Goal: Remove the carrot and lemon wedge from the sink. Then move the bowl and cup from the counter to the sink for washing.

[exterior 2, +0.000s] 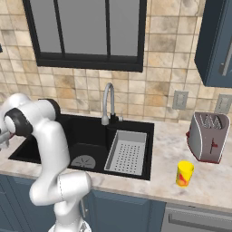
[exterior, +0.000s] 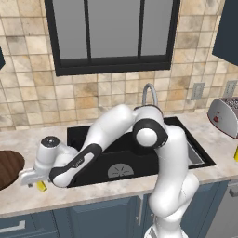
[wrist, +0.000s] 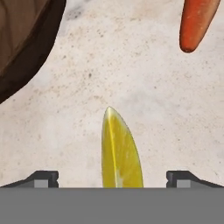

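Two pieces of produce lie on the beige worktop (exterior: 116,190) left of the black sink (exterior: 130,162): the lemon wedge (wrist: 120,153), on the stone between the jaws, and the carrot (wrist: 197,24), a little beyond it in the hand view. The gripper (wrist: 112,179) hangs low over the wedge with its jaws wide apart, each dark tip well clear of the yellow flesh and touching nothing. From the left base view the white arm reaches down and left across the sink's near corner, and a scrap of yellow shows under the hand at the near edge of the worktop. The dark brown bowl (exterior: 8,168) sits just left of the hand on the same surface; its rim also crosses the upper left corner of the hand view, near the wedge but apart from it. On the far right side of the sink, the yellow cup (exterior 2: 184,173) stands upright near the front edge, close to a silver toaster (exterior 2: 208,136). Inside the basin, the grey perforated tray (exterior 2: 127,152) lies to the right of the round drain (exterior 2: 83,161), below the curved faucet (exterior 2: 108,102). The carrot does not touch the bowl.
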{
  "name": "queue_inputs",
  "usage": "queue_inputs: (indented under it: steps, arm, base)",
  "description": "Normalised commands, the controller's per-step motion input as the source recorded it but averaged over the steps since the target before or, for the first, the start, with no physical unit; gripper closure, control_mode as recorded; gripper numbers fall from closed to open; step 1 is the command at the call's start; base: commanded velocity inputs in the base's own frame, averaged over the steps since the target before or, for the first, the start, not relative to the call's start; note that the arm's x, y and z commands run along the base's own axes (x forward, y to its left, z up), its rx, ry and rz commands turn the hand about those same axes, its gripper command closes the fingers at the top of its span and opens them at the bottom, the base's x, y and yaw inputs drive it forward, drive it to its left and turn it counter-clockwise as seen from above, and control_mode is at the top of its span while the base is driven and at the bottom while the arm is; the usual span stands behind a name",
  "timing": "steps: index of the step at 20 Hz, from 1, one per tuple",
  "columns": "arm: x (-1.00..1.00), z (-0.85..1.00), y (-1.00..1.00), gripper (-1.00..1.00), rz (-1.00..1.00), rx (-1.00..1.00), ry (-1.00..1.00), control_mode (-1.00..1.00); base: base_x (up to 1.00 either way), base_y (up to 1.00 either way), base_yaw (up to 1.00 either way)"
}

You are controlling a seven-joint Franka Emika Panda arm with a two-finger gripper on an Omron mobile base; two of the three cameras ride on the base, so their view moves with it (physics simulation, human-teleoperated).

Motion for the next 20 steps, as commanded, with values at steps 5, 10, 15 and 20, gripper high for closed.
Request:
queue_inputs:
  steps: [5,10,15,20]
  arm:
    - [-0.02,0.30,0.00,-1.00,0.00,0.04,-0.02,-1.00]
    - [-0.01,0.32,0.00,-1.00,0.00,0.03,0.00,-1.00]
    - [0.00,0.27,0.00,-1.00,0.00,0.00,0.00,-1.00]
    - [0.00,0.23,0.00,-1.00,-0.02,0.00,0.00,-1.00]
  base:
    - [0.00,0.00,0.00]
    - [0.00,0.00,0.00]
    - [0.00,0.00,0.00]
    - [0.00,0.00,0.00]
